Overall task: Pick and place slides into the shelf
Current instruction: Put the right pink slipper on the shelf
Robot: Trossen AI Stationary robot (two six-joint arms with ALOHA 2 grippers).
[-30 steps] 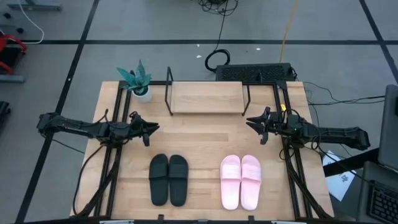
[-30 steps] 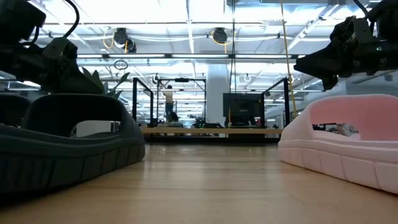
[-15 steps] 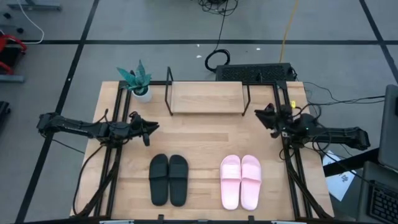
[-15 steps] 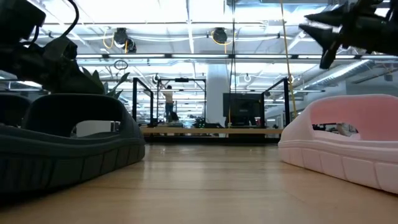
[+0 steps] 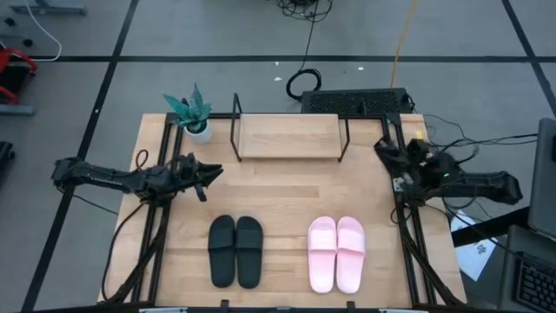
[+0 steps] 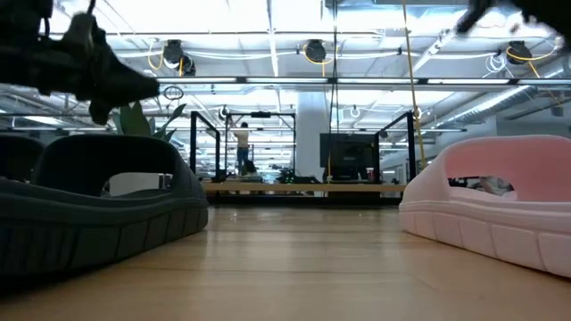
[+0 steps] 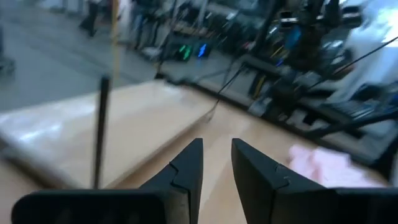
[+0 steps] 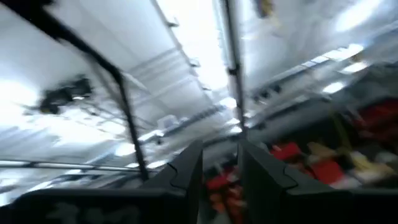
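Slides first: you have the black pair [image 5: 235, 251] lying side by side on the table [image 5: 287, 183] at about 7 o'clock from its middle, and the pink pair [image 5: 336, 254] side by side at about 5 o'clock, both pairs with toes toward the shelf [image 5: 289, 136]. The pairs are well apart from each other, and neither gripper touches them. In the low view the black slide [image 6: 89, 209] fills the left foreground and the pink slide [image 6: 495, 205] the right, both flat on the wood.

Going left to right: a potted plant [image 5: 192, 114] stands at the table's 11 o'clock corner, just beside the shelf's left wire post. Your left gripper [image 5: 208, 173] hangs at about 9 o'clock, on the shelf side of the black pair and off the shelf's front left corner. Its jaws stand a narrow gap apart with nothing between them, as the left wrist view [image 7: 216, 163] shows, with the shelf board and a pale pink slide ahead.

The shelf sits at 12 o'clock along the far edge, its board bare.

Your right gripper [image 5: 385, 148] is at about 2 o'clock, near the shelf's right end and tipped upward. In its wrist view [image 8: 221, 163] the jaws are slightly apart and hold nothing.
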